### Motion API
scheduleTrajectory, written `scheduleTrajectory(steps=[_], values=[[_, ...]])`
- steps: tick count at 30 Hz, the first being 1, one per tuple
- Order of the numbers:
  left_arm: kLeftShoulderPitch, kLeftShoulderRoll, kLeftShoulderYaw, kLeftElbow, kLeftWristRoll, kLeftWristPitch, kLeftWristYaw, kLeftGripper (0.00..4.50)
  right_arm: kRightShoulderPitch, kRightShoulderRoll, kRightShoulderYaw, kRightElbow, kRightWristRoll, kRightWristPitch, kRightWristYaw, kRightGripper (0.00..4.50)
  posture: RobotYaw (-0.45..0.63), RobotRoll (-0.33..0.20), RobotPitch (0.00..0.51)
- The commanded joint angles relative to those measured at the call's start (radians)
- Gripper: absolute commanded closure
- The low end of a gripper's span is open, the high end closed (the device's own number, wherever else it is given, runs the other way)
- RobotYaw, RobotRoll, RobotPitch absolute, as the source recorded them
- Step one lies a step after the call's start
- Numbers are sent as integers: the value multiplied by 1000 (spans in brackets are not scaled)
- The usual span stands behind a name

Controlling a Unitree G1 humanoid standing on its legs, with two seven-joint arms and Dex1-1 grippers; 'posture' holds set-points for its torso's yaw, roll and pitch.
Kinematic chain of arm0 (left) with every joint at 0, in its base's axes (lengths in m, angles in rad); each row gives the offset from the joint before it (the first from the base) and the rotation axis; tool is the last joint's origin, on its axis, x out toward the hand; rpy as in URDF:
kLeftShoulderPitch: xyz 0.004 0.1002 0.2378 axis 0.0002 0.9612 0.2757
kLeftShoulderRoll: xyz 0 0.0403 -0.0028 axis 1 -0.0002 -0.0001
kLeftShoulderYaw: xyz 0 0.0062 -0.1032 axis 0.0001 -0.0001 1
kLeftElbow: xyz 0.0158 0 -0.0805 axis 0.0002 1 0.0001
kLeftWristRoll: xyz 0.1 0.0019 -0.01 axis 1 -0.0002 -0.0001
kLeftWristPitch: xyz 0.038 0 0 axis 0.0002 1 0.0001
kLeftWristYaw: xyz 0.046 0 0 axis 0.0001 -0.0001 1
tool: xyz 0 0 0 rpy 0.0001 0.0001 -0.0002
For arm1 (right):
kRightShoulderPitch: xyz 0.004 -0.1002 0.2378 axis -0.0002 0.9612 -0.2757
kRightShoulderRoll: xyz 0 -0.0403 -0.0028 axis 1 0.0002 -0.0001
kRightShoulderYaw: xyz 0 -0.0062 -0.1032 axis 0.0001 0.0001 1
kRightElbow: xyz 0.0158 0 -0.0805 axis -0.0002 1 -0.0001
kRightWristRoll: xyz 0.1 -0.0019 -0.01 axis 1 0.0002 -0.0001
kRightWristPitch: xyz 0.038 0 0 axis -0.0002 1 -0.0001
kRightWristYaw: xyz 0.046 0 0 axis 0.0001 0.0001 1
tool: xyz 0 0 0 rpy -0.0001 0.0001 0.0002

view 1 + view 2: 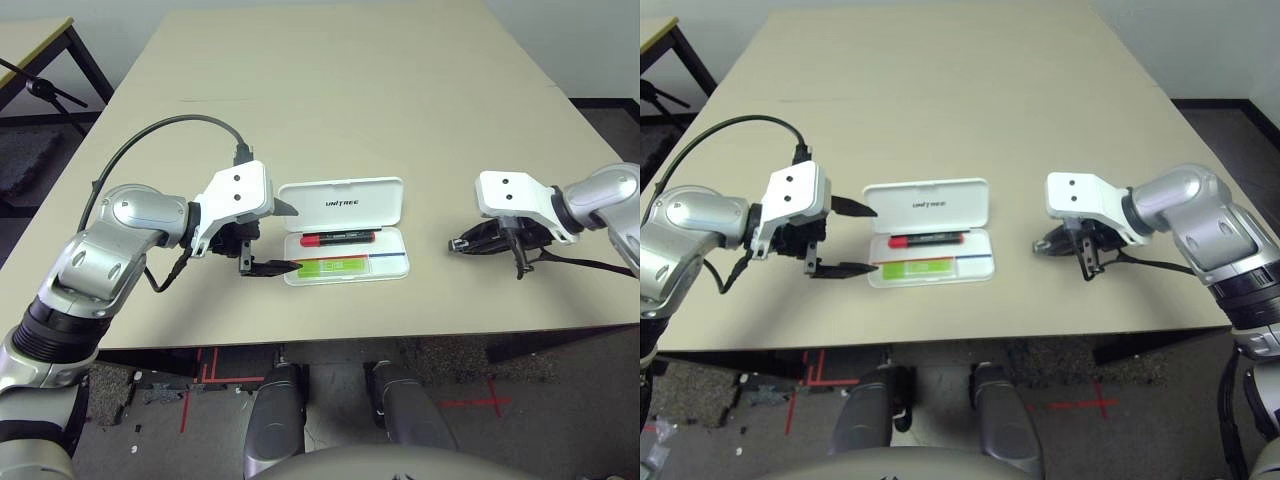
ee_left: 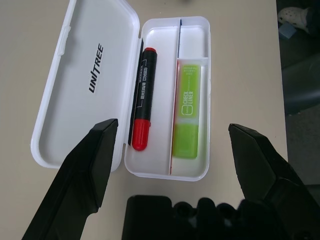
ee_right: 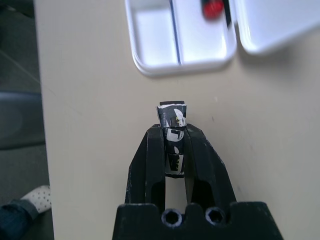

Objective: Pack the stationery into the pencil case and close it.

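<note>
Right, the flat white hinged plastic pencil case (image 1: 390, 238) lies open on the beige table (image 1: 330, 80), its lid (image 1: 385, 200) laid back towards 12 o'clock and lettered UNITREE on the inside. A red-and-blue stripe runs along the divider between its two long compartments. The far one holds the black marker with a red cap (image 2: 144, 95), lying along the hinge, cap towards 9 o'clock; its white print is too small to read. In the near one, towards the 9 o'clock end, sits the lime-green plastic highlighter (image 2: 187, 115), printed CHECK LINER.

At 9 o'clock from the case, the black left gripper (image 2: 172, 127) is spread wide, its fingers apart and nothing between them. Near the case at 3 o'clock, the black right gripper (image 3: 172, 127) is closed on the small black piece (image 3: 172, 140), pinched between its fingertips; the piece carries white and yellowish markings I can't make out.

Farther out, another table (image 1: 30, 38) with black legs stands at about 10 o'clock, and red tape lines (image 1: 478, 402) mark the floor around 5 o'clock. A person's white shoe with dark spots (image 3: 41, 198) shows past the table edge.
</note>
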Motion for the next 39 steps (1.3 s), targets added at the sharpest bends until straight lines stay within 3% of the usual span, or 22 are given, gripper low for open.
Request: scheduleTrajectory(steps=[1,20,38,39], values=[[5,8,-15,-1,11,4,4,0,-21,30,-5,-34,21,5,30,4250,-12,0,121],[38,11,-8,-35,13,24,32,0,-82,227,75,47,-93,-63,-2,4250,21,0,123],[42,12,-8,-44,12,34,39,0,-62,298,119,62,-151,-77,-18,4250,24,0,122],[42,12,-8,-43,12,33,38,0,-62,299,119,62,-153,-78,-17,3900,23,0,122]])
